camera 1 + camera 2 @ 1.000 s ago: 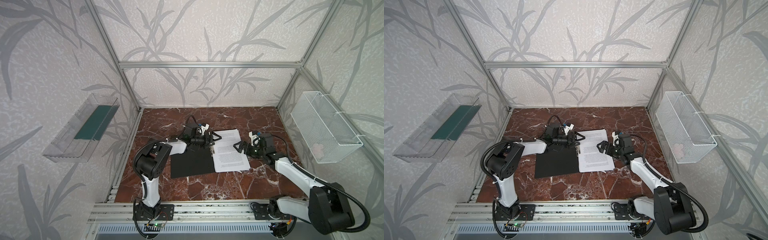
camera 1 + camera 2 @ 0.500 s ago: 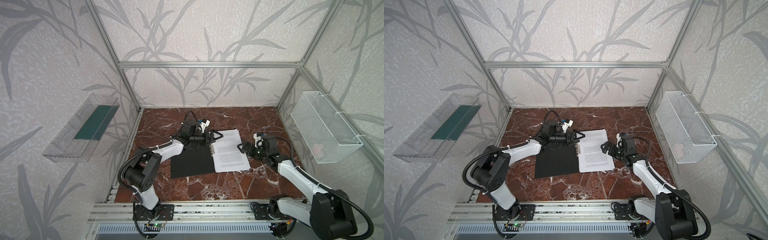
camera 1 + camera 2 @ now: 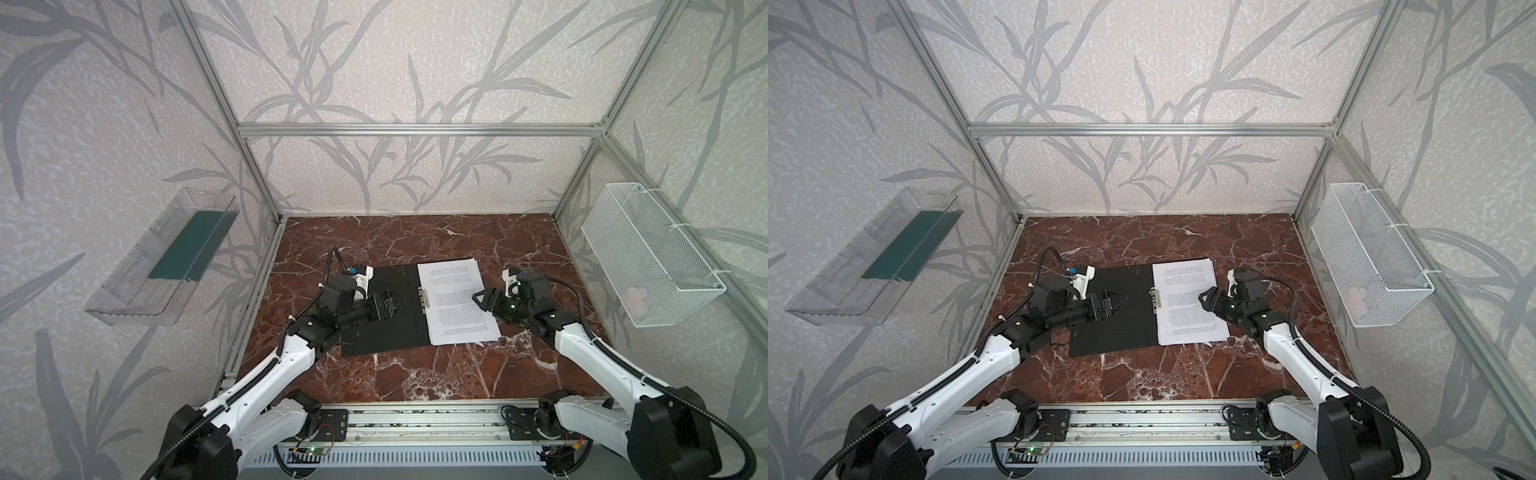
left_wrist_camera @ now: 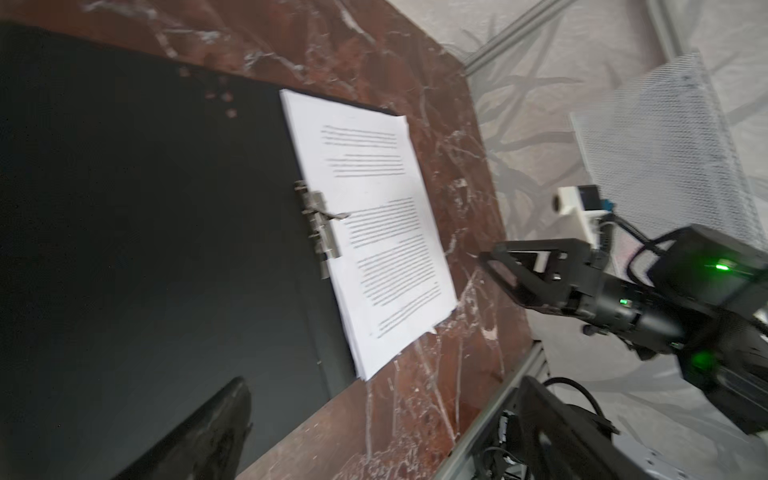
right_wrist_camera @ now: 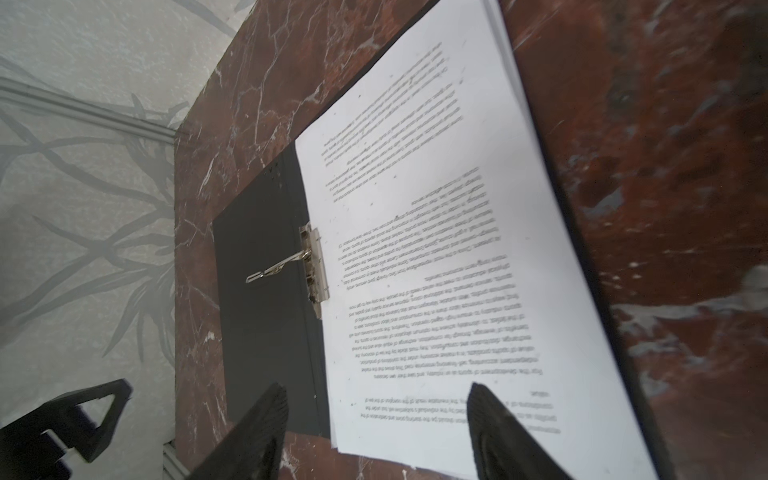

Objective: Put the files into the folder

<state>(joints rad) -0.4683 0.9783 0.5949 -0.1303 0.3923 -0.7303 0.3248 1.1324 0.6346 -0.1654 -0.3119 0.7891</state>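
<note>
The folder (image 3: 386, 332) (image 3: 1113, 332) lies open on the marble table, black inside up. A stack of printed white files (image 3: 455, 303) (image 3: 1187, 303) (image 5: 436, 249) covers its right half. At the spine sits a metal clip (image 5: 316, 266) (image 4: 320, 224), its lever standing up. My left gripper (image 3: 397, 301) (image 3: 1117, 303) hovers open over the bare left half, holding nothing; both fingers show in the left wrist view. My right gripper (image 3: 476, 297) (image 3: 1202, 297) (image 5: 374, 415) is open above the files' right edge, with nothing between its fingers.
A clear plastic tray (image 3: 166, 266) with a green base hangs on the left wall. A white wire basket (image 3: 648, 257) hangs on the right wall. An aluminium rail (image 3: 415, 419) runs along the table's front edge.
My left gripper has drawn back from the spine clip, leftward and toward the front, over the black half. The right gripper has stayed by the files' right edge, its jaws somewhat narrower.
</note>
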